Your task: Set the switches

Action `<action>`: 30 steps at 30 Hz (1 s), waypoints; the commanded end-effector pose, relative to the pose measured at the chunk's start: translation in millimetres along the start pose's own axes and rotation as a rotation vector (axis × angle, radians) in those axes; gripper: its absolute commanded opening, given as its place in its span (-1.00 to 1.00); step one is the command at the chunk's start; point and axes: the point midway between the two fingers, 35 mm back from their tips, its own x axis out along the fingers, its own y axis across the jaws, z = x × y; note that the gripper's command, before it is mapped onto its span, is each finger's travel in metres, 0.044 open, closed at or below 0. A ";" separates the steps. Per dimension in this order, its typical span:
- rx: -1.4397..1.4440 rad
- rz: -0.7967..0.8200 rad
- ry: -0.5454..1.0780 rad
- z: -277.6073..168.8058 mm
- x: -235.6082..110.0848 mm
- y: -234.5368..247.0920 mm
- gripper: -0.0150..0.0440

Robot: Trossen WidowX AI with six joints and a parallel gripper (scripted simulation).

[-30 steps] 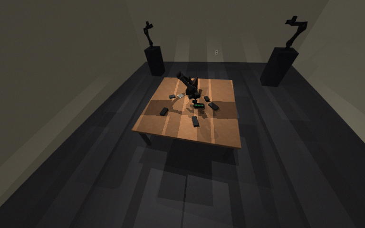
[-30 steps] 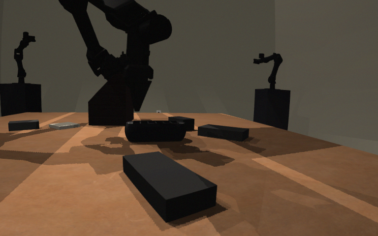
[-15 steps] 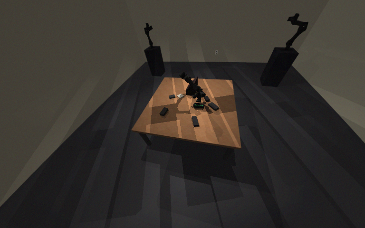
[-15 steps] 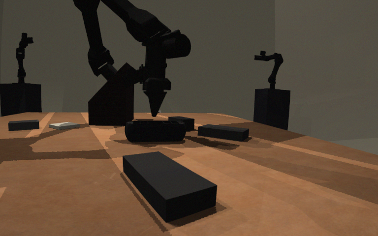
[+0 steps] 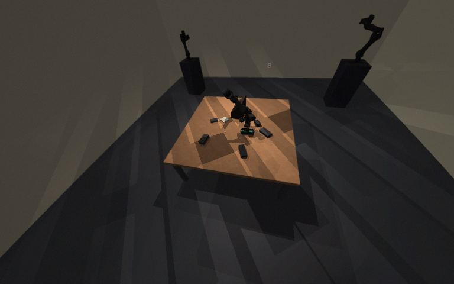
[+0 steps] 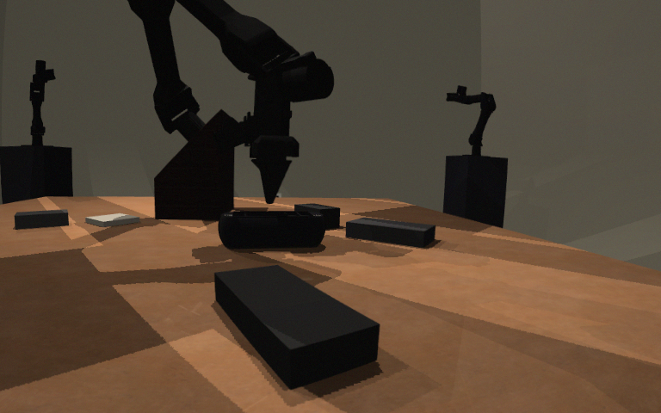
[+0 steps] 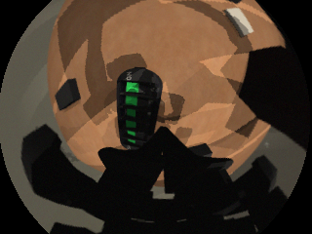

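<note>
Nearest block: a long dark block (image 6: 294,321) lies flat toward the desk's near edge, in the exterior view.

Controller unit: the dark grey controller unit (image 6: 270,229) sits flat on its base near the middle of the desk (image 6: 511,311), its green-lit switches (image 7: 133,109) in a row along its top in my wrist view.

My claw: my gripper (image 6: 269,197) hangs point-down just above the unit's top, its fingers pressed together into one tip and holding nothing; whether the tip touches the unit I cannot tell.

Right of the unit: a flat dark slab (image 6: 390,231) lies near it, and a small dark box (image 6: 318,214) sits just behind the unit.

Far left corner: a dark bar (image 6: 40,218) and a white tile (image 6: 112,219) lie side by side, apart.

Far edge: my arm's dark base (image 6: 194,170) stands there.

Beyond the desk: two dark pedestals (image 6: 475,187) each carry an arm.
</note>
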 end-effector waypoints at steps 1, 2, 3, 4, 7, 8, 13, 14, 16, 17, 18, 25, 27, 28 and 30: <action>0.001 0.000 0.001 -0.3 0.0 0.0 -0.49; 0.002 -0.001 0.002 -0.4 0.0 -0.1 -0.49; 0.003 -0.001 0.003 -0.7 0.0 -0.1 -0.49; 0.000 0.000 0.000 0.0 0.0 0.0 -0.49; 0.000 0.000 0.001 -0.4 -11.0 0.8 -0.31; 0.000 0.000 0.002 -0.7 -25.0 1.1 -0.22; 0.000 0.000 0.003 -0.4 -50.6 0.2 0.22; 0.000 0.000 0.003 -0.4 -50.6 0.2 0.31; 0.000 0.000 0.003 -0.4 -50.6 0.2 0.31; 0.000 0.000 0.003 -0.4 -50.6 0.2 0.22; 0.000 0.000 0.003 -0.4 -50.6 0.2 0.13; 0.000 0.000 0.003 -0.4 -50.6 0.2 -0.49; 0.000 0.000 0.003 -0.4 -50.6 0.2 -0.49; 0.000 0.000 0.003 -0.4 -50.6 0.2 -0.49; 0.000 0.000 0.003 -0.4 -50.6 0.2 -0.49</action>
